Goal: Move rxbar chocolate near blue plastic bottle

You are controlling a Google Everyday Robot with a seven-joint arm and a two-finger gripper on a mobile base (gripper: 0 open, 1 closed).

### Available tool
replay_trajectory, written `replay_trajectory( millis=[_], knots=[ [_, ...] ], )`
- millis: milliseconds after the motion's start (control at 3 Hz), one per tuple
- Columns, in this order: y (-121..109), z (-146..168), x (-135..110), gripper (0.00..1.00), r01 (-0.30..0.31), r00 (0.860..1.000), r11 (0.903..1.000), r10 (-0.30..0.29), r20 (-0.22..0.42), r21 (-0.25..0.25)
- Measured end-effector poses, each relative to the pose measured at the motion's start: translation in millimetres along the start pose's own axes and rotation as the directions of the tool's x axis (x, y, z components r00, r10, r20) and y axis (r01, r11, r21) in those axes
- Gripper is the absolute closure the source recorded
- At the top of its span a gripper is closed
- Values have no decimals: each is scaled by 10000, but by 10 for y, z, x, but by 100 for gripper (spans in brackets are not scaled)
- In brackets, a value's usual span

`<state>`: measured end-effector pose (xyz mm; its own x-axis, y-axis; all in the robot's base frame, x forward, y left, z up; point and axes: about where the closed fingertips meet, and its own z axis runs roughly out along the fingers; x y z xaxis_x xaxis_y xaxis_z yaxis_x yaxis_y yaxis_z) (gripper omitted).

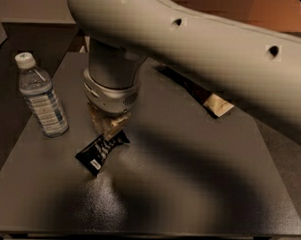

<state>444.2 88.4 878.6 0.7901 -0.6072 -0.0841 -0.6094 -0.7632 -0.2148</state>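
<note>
You have a dark bench with the blue plastic bottle upright near its left edge and the rxbar chocolate slanted just to the bottle's right. A chip bag lies far right. The gripper sits at the bar's upper end.

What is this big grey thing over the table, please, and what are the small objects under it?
The big grey shape is a robot arm, seen by one camera looking down on a dark table. At its lower end sits the gripper, a two-finger clamp, low over the table. It holds one end of the rxbar chocolate, a flat black wrapper. At the picture's left stands the blue plastic bottle, upright, apart from the bar. Behind the arm lies a chip bag, partly hidden.
</note>
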Motion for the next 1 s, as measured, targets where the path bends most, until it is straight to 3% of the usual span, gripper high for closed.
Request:
replay_trajectory(
  millis=[667,1000],
  knots=[
    [-595,75,-64,100,-96,9999,9989,99,-54,468],
    [-818,118,28,82,-330,9991,9967,349,-242,739]
  ],
)
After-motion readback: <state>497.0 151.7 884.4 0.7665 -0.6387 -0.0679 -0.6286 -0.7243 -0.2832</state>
